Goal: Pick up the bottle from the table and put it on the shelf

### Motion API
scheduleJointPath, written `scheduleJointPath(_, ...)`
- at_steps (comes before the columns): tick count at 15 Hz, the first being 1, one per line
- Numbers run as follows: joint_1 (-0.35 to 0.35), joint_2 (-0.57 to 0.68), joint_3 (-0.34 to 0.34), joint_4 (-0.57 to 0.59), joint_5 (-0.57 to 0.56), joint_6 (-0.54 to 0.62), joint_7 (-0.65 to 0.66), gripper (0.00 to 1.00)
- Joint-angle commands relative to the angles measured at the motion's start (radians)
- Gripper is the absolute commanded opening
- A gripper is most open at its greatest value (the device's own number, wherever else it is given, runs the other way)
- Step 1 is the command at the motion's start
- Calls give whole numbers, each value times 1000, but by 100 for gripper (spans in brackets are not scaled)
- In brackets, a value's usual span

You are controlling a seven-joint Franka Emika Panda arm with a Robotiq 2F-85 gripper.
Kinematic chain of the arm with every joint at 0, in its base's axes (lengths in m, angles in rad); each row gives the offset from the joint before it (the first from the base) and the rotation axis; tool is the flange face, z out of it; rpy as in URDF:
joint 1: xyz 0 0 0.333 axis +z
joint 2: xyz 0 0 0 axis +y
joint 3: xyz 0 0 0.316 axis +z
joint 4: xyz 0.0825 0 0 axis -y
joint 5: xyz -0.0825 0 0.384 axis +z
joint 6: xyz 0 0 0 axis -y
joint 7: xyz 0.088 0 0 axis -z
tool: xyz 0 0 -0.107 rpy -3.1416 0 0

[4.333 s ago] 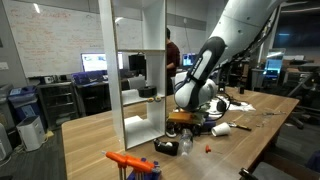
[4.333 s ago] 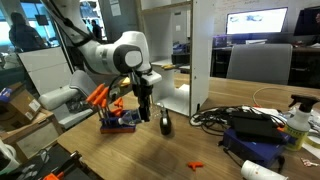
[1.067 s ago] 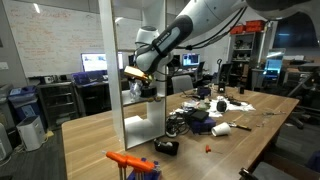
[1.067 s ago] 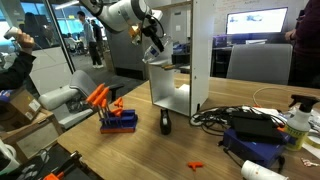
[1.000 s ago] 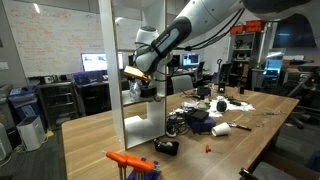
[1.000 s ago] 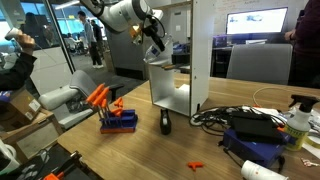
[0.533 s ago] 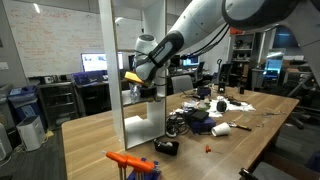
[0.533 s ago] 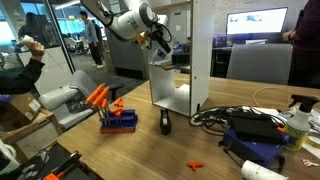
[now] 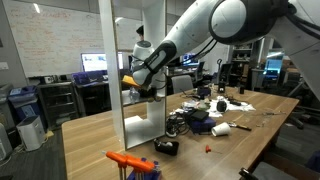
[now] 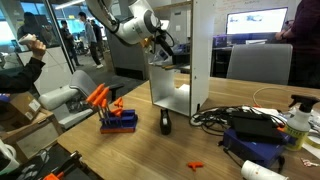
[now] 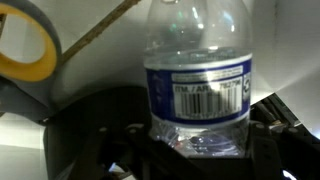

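In the wrist view my gripper (image 11: 195, 152) is opening around the bottle (image 11: 196, 85), a clear plastic one with a blue barcode label, upright between dark fingers (image 11: 108, 140). In both exterior views the gripper (image 9: 140, 84) (image 10: 164, 45) is raised at the open side of the white shelf (image 9: 140, 40) (image 10: 203, 55), just above a middle board (image 10: 166, 62). The bottle is small but visible there. The light wood table (image 9: 95, 135) (image 10: 150, 150) lies well below.
A yellow and grey ring (image 11: 25, 50) shows beside the bottle. On the table are orange-handled tools (image 9: 130, 160) (image 10: 100, 98), a small black object (image 10: 165, 123), cables (image 10: 235, 118) and a spray bottle (image 10: 298, 118). A person (image 10: 22, 65) stands near the table's end.
The gripper has lifted the bottle from the table up to shelf height. Over the last second it has moved a little closer to the shelf and slightly lower.
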Motion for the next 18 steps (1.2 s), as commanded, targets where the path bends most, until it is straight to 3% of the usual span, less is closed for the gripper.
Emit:
scheduleJointPath(1, 9, 59, -13, 91, 38, -28, -38, 75)
scheduleJointPath(3, 9, 71, -7, 110, 50, -51, -55, 96)
scheduleJointPath(4, 7, 75, -1, 124, 60, -82, -73, 100)
scheduleJointPath(13, -13, 99, 54, 241, 109, -384, -206, 100)
scheduleJointPath(14, 8, 68, 24, 165, 79, -311, -156, 100)
scheduleJointPath(18, 3, 73, 38, 186, 93, -361, -180, 100)
